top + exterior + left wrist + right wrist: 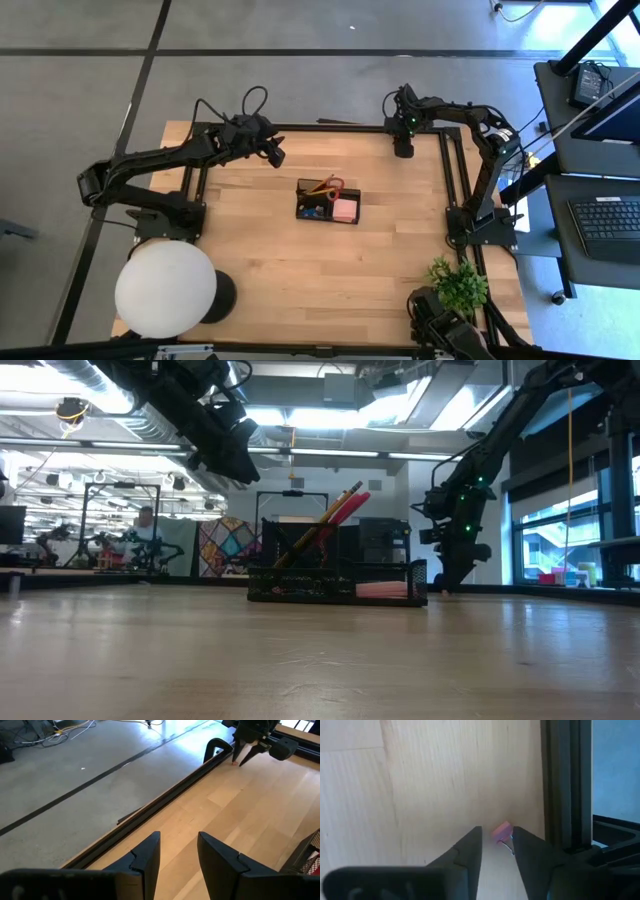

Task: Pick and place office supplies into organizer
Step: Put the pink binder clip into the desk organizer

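Observation:
The black organizer (325,201) (338,585) stands mid-table. It holds red-handled scissors (335,185), pencils, a pink note block (345,208) and a tiny blue piece (315,212). A small pink clip (502,831) with a wire handle (509,847) lies on the wood at the far right corner, beside the frame rail. My right gripper (403,148) (497,845) points down over it. Its fingers stand on either side of the clip, with a gap still showing. My left gripper (275,155) (179,855) hovers open above the far left of the table, empty. My right gripper comes at the pink clip from above, fingers pointing down, and the clip lies on the table between the fingertips. One finger (525,845) stands right beside the wire handle. Whether it touches the clip I cannot tell.
A black frame rail (565,785) runs close beside the clip along the table's edge (450,180). A large white round lamp (165,288) stands at the near left and a green plant (458,280) at the near right.

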